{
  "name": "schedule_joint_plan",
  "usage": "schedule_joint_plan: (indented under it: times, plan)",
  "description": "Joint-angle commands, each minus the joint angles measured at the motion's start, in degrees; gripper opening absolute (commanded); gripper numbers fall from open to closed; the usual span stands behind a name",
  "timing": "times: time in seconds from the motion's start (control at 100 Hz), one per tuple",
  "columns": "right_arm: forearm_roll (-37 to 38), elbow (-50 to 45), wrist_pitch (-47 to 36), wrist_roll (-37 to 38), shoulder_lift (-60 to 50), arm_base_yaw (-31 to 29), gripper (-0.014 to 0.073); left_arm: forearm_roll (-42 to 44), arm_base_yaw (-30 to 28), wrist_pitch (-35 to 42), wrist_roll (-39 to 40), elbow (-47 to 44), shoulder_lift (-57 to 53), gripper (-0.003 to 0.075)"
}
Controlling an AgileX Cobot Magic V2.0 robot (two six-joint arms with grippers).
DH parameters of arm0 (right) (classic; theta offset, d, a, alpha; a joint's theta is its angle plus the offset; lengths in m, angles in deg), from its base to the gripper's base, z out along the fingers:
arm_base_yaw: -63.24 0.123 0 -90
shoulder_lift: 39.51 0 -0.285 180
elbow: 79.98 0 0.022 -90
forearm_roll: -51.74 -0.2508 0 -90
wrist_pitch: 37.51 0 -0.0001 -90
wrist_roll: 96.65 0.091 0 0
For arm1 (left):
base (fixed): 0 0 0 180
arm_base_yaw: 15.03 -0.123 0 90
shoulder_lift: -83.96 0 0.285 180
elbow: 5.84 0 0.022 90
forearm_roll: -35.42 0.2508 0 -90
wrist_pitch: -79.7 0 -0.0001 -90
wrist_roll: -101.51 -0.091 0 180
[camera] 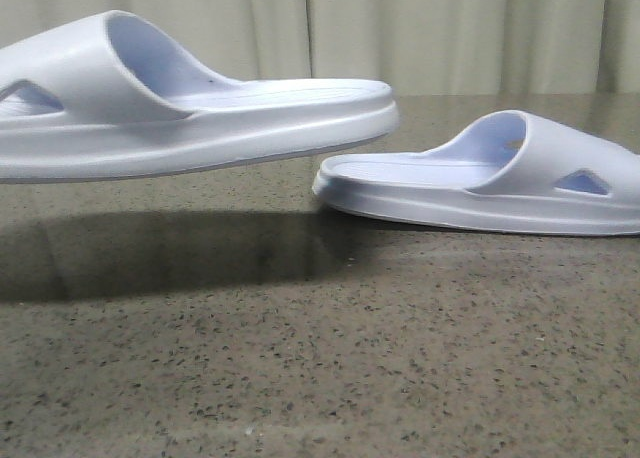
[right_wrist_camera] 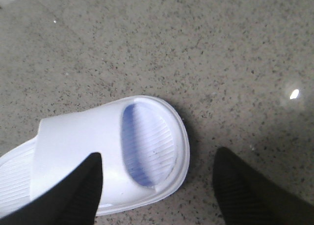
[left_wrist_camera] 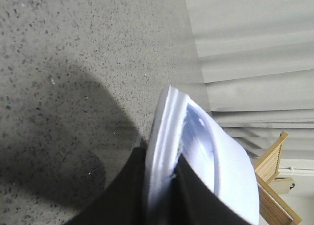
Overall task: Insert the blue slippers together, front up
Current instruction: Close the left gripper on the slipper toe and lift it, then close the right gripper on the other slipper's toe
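One pale blue slipper hangs in the air at the left of the front view, level, its shadow on the table below. My left gripper is shut on the edge of its sole; the gripper itself is out of the front view. The other blue slipper lies flat on the table at the right, sole down. In the right wrist view my right gripper is open above this slipper's toe end, one finger over the strap, the other over bare table. It holds nothing.
The speckled grey stone table fills the foreground. Beige curtains hang behind the table's far edge. A wooden slatted piece of furniture shows past the table in the left wrist view.
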Motion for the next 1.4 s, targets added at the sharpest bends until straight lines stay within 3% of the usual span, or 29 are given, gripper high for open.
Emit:
schedule_joint_plan:
  times: [0.0, 0.58, 1.39]
  plan:
    - [-2.1, 1.6, -4.7, 0.0, 2.6, -0.3, 0.0412, -3.1, 0.1, -2.2, 0.0, 1.7, 0.2, 0.0016]
    - [-4.6, 1.6, -8.7, 0.0, 11.5, -0.3, 0.0412, -2.8, 0.1, -2.2, 0.0, 1.7, 0.2, 0.0016]
    - [-13.8, 1.6, -9.8, 0.0, 17.5, -0.2, 0.0412, -2.8, 0.1, -2.2, 0.0, 1.7, 0.2, 0.0016]
